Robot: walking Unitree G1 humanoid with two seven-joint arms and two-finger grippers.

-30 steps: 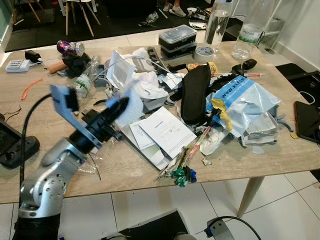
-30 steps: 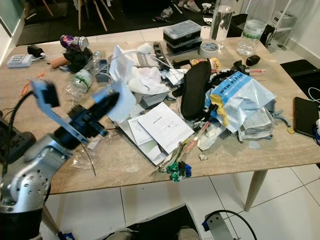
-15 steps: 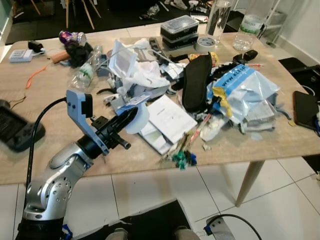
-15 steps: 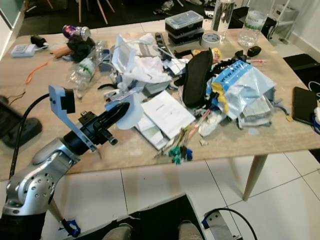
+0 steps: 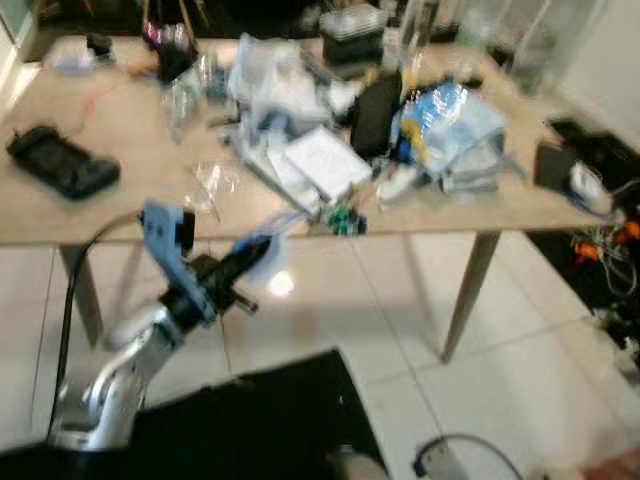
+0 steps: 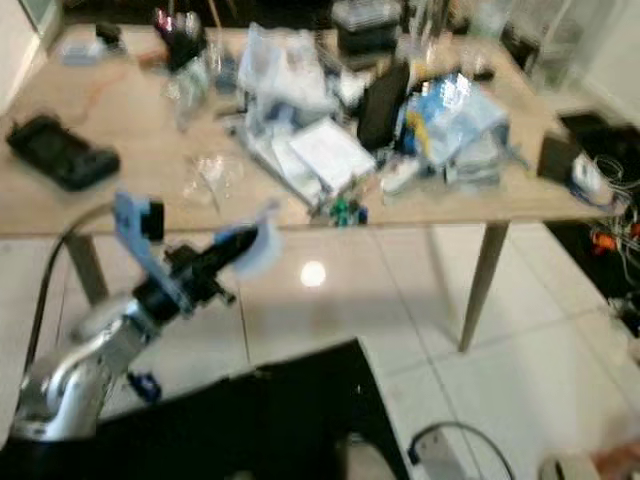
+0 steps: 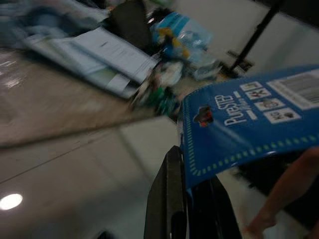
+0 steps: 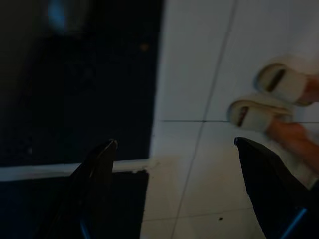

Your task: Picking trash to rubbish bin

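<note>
My left gripper [image 5: 252, 262] is shut on a blue printed packaging card [image 7: 249, 117], held out over the white floor tiles just in front of the table's near edge. The card sticks out past the black fingers [image 7: 172, 199] in the left wrist view. A heap of trash [image 5: 330, 140] covers the wooden table [image 5: 110, 130]: papers, a blue plastic bag, bottles and wrappers. My right gripper [image 8: 174, 142] hangs low over the floor, open with nothing between its fingers. The eye views are blurred.
A black mat [image 5: 250, 420] lies on the tiles below me. A black device [image 5: 62, 162] rests on the table's left part. Cables and small items [image 5: 605, 235] sit on the floor at the right. A person's feet in pale sandals [image 8: 271, 97] stand near my right gripper.
The camera has backed away from the table and the whole scene has shrunk. My left gripper has come off the tabletop with the blue card and now hangs before the table edge.
</note>
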